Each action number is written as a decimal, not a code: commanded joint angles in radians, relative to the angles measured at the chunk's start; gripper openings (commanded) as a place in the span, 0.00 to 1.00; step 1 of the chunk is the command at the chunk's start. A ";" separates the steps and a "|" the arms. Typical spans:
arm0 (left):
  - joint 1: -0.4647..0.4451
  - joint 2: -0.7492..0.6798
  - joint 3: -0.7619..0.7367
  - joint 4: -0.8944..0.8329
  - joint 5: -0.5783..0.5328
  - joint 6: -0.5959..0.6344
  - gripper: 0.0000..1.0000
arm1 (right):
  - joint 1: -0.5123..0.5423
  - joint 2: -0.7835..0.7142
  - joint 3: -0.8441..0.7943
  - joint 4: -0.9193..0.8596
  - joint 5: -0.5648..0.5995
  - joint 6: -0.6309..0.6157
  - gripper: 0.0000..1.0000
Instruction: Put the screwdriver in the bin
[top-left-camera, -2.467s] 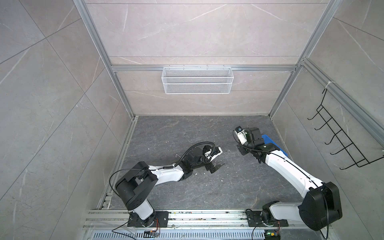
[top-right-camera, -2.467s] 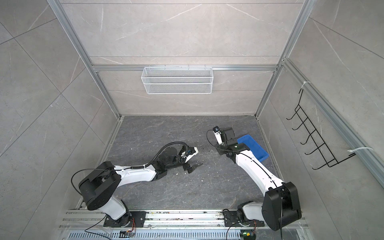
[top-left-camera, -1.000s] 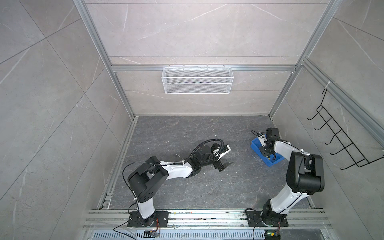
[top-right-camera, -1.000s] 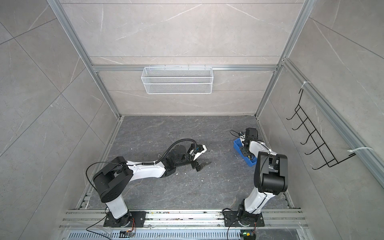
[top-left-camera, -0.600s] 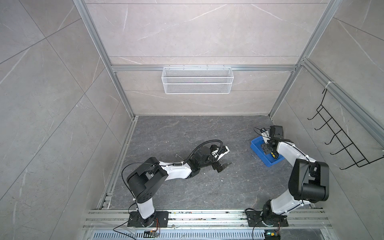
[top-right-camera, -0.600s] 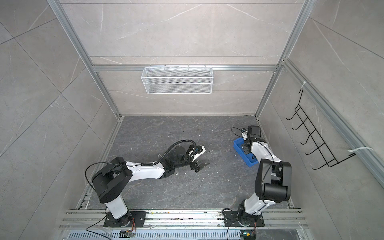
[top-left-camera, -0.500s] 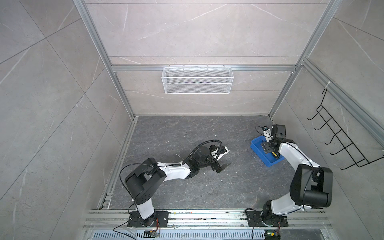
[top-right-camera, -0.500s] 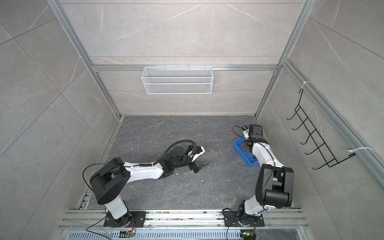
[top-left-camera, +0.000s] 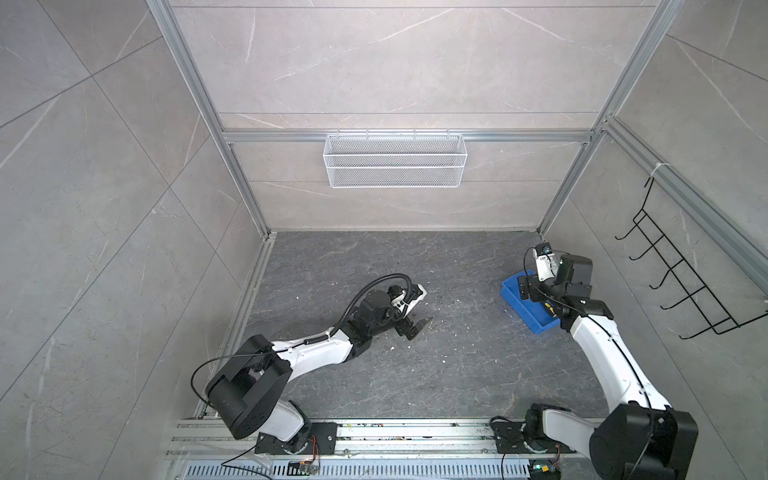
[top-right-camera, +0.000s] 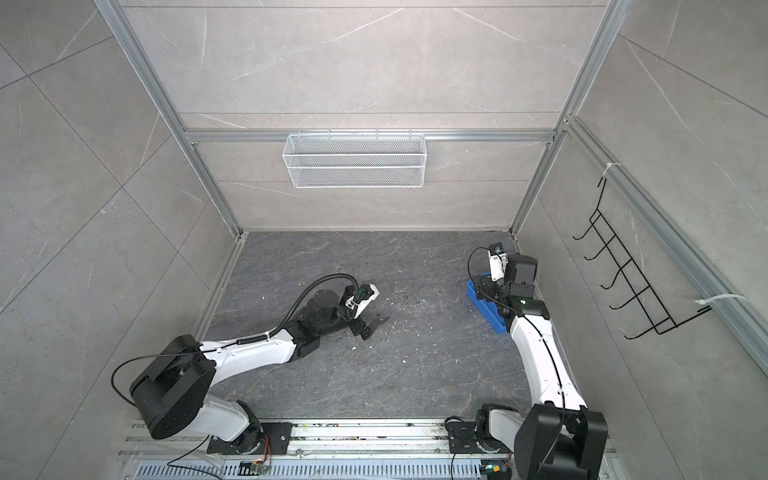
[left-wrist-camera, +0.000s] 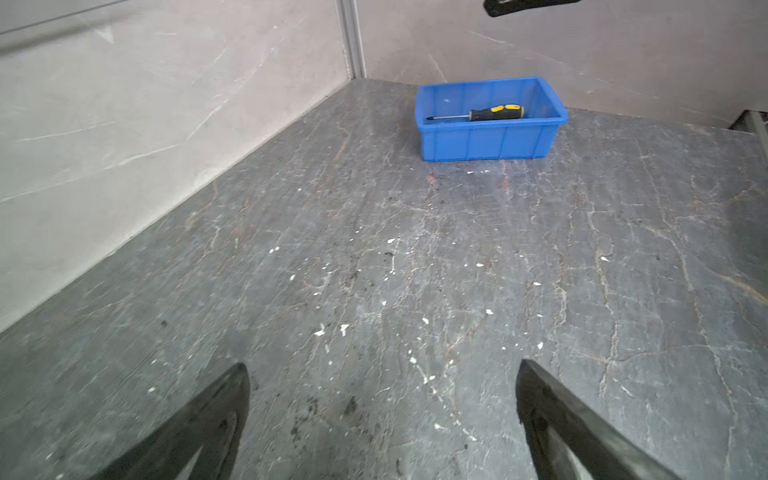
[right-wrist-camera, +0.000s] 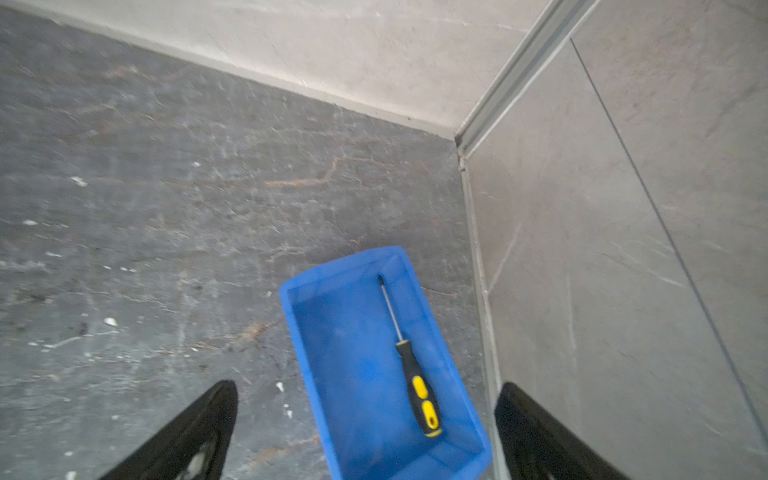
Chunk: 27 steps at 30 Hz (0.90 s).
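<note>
Dark grey veined stone floor (right-wrist-camera: 166, 208), flecked with pale chips, runs into a corner of smooth pale tiled walls (right-wrist-camera: 623, 208). Above it hangs the right gripper (right-wrist-camera: 365, 388), its black tapered fingers spread fully wide with nothing between them. Directly below lies the small screwdriver with a black-and-yellow handle and thin metal shaft (right-wrist-camera: 409, 365). It rests flat on the bottom of the shallow rectangular blue plastic bin (right-wrist-camera: 324, 332), along the side nearest the wall, tip pointing away from the claw.

The placing looks done, so the step in hand is probably the retreat. It would go best as a straight lift with the fingers kept apart, since the bin sits just beside the wall and one finger hangs close to it (a sideways swing could clip the rim and shove the light tray).

The bin's plastic is glossy and thin-walled with ribbed sides, and the handle looks rubbery.

Well apart, the left gripper (left-wrist-camera: 382, 365) sits low over bare floor, equally wide and empty.
</note>
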 joint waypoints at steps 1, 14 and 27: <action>0.063 -0.090 -0.033 -0.042 -0.023 -0.006 1.00 | 0.018 -0.067 -0.083 0.119 -0.121 0.134 0.99; 0.449 -0.374 -0.220 -0.141 -0.036 -0.030 1.00 | 0.185 -0.158 -0.433 0.545 -0.038 0.321 0.99; 0.680 -0.309 -0.321 0.050 -0.257 -0.111 1.00 | 0.210 0.106 -0.611 1.033 0.018 0.332 0.99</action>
